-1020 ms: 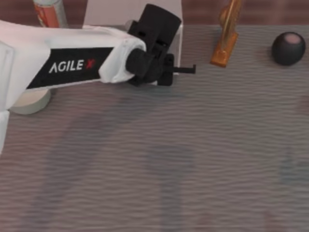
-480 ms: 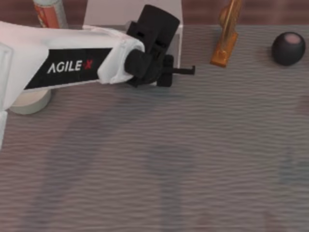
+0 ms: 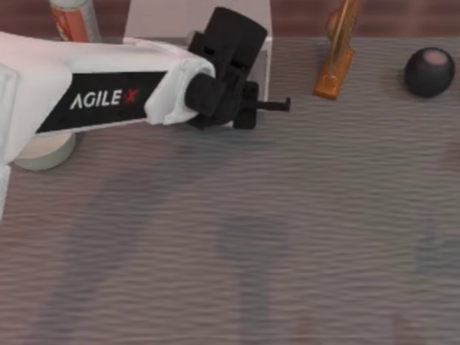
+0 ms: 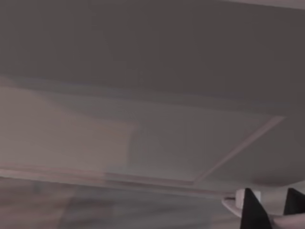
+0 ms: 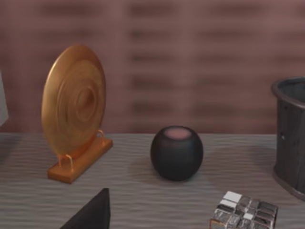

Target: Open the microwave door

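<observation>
left tool (image 3: 248,108) at microwave door (image 4: 157,138), grip state unclear, "agile x" on white arm (image 3: 100,97)

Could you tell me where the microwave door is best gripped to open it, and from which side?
Probably by its pale handle bar, approached from the front: the left gripper already has dark fingers either side of it, at the microwave's front right corner in the top view.
</observation>
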